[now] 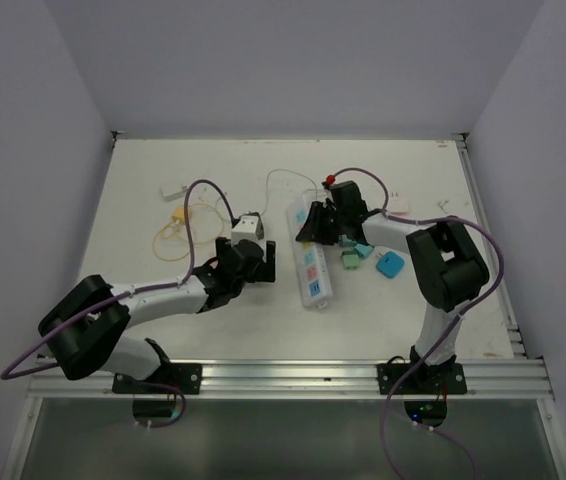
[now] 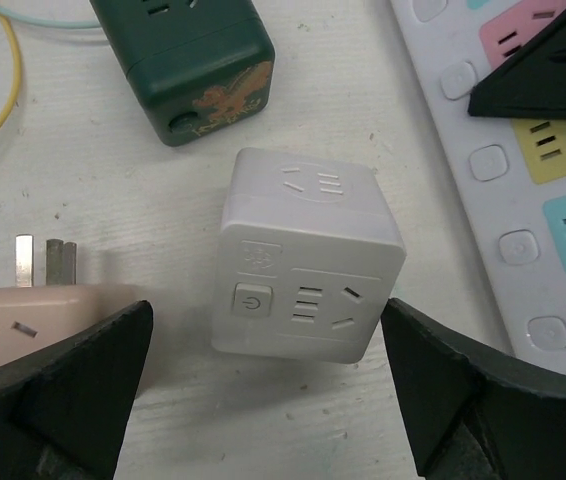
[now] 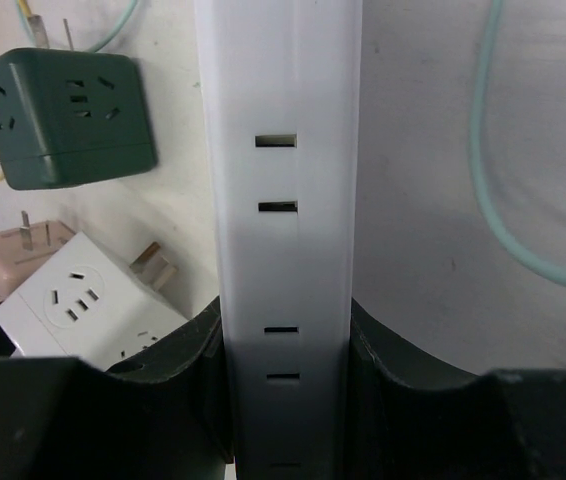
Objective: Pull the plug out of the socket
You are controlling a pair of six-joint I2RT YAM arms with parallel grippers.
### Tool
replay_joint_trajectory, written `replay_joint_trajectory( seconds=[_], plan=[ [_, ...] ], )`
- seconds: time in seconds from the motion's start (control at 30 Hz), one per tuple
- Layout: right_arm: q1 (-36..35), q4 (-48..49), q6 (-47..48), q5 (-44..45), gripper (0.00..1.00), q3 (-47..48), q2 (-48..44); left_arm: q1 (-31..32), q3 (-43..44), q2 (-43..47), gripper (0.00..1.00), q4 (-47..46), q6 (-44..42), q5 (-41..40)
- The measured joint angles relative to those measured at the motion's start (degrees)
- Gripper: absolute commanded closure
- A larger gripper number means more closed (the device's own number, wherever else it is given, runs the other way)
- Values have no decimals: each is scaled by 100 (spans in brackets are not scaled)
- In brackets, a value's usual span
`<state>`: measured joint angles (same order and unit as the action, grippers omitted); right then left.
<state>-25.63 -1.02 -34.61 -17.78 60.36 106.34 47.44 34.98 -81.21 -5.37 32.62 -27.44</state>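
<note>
The socket (image 1: pixel 312 268), a long white strip with a row of pink, yellow and blue outlets, is laid lengthwise near the middle of the worktop (image 1: pixel 143 160). Its far part is clamped by the right gripper (image 1: pixel 313 222); in the right wrist view both fingers are pressed against its sides. The left wrist view shows the left gripper (image 2: pixel 265 325) spread wide around the white cube adapter (image 2: pixel 308 260), untouched, just left of the socket and apart from it. A dark green cube (image 2: pixel 188 60) and a pink adapter (image 2: pixel 23 320) are seen near it. Bare worktop is left towards the near edge.
</note>
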Motion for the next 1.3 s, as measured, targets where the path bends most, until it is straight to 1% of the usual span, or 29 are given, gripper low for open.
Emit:
replay_joint_trajectory(
  seconds=[0.27,0.33,0.37,0.4,0.43,0.47,0.57,0.6,0.67,0.7,0.77,0.8,0.87,1.0,1.1,1.3],
  plan=[
    [-140,503,-367,-476,100,264,466,0,111,654,0,323,155,98],
    [-153,588,-417,-544,94,282,516,0,186,813,0,420,205,131],
    [-153,603,-431,-555,91,282,525,0,238,901,1,474,229,142],
    [-153,610,-444,-562,80,282,529,0,306,986,0,557,240,146],
    [-153,616,-446,-566,75,282,531,0,391,1056,1,660,251,144],
    [-153,619,-446,-564,67,282,531,0,479,1119,0,739,271,144],
    [-153,612,-452,-551,50,280,531,-37,748,1272,0,981,289,144],
    [-155,577,-448,-505,39,273,531,-68,831,1318,0,1078,291,164],
    [-146,553,-476,-496,28,199,501,-155,942,1412,0,1198,289,168],
    [-144,507,-474,-435,20,199,420,-234,986,1469,0,1281,289,186],
    [-149,297,-378,-267,13,166,238,-424,1049,1596,0,1453,289,227],
    [-146,146,-328,-157,7,144,149,-542,1080,1655,0,1543,286,269],
    [-131,-203,-192,87,2,138,-31,-772,1152,1777,0,1744,275,326],
    [-125,-1047,111,667,1,140,-442,-1134,1432,2009,1,2194,203,323],
    [-120,-1749,337,1143,1,243,-887,-1222,1779,2135,0,2531,70,247],
    [-66,-2791,772,2221,1,962,-1969,-1257,2677,2354,1,3200,-271,-50]
  ],
)
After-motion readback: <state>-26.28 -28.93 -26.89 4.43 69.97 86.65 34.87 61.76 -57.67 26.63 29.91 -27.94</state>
